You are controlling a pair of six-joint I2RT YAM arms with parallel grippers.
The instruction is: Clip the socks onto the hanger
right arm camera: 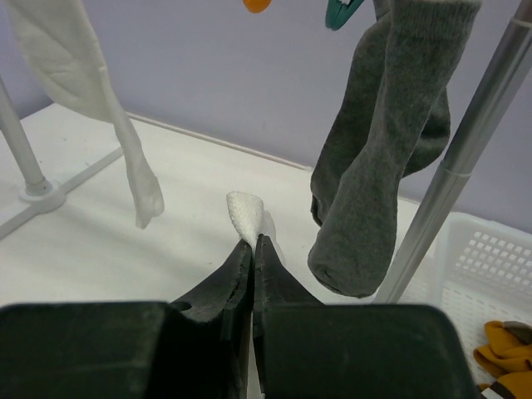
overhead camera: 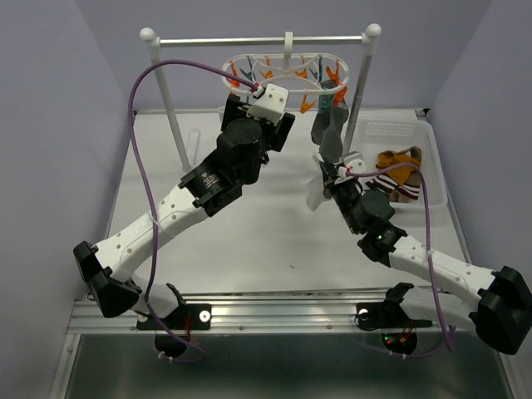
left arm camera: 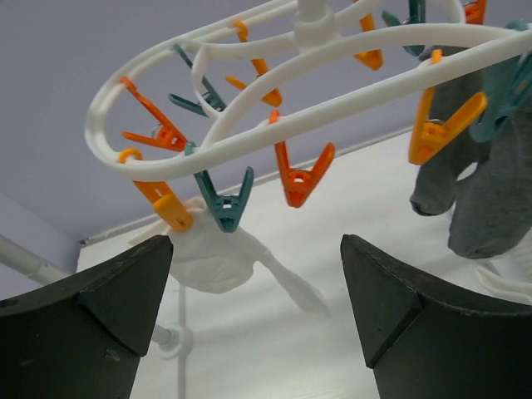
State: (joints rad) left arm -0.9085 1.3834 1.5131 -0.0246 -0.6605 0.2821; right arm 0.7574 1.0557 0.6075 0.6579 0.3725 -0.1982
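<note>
**Top external view: both arms reach up to the hanger (overhead camera: 287, 71) at the worktop's far edge**

The hanger hangs by its hook from the rail stand (overhead camera: 258, 39), which stands along the far edge of the worktop (overhead camera: 249, 241). The white oval sits right of the rail's middle. Grey socks (overhead camera: 327, 133) dangle from clips at its right end. In the far right corner sits a white perforated basket (overhead camera: 395, 129) holding a mustard sock (overhead camera: 401, 160) and a striped sock (overhead camera: 397, 189).

In the left wrist view, the left fingers (left arm camera: 108, 307) are spread wide with nothing between them. They sit below the hanger's near rim, under a row of orange and teal clips. A clipped white sock (left arm camera: 212, 258) hangs at the ring's left end, its top bunched against a teal clip (left arm camera: 224, 204) and an orange clip (left arm camera: 170, 208). Which of the two bites it cannot be told.

In the right wrist view, the right fingers (right arm camera: 241, 283) are clenched on a pinched white sock (right arm camera: 243, 212) — a small tuft of fabric sticks up past the tips, and the rest drops out of sight. The grey socks hang just to the right of these fingers, apart from them, with the stand's metal post beyond. From above, the pinched sock's loose fabric trails beside the right fingers over the worktop, right of its middle — well below the hanger's clips.
</note>
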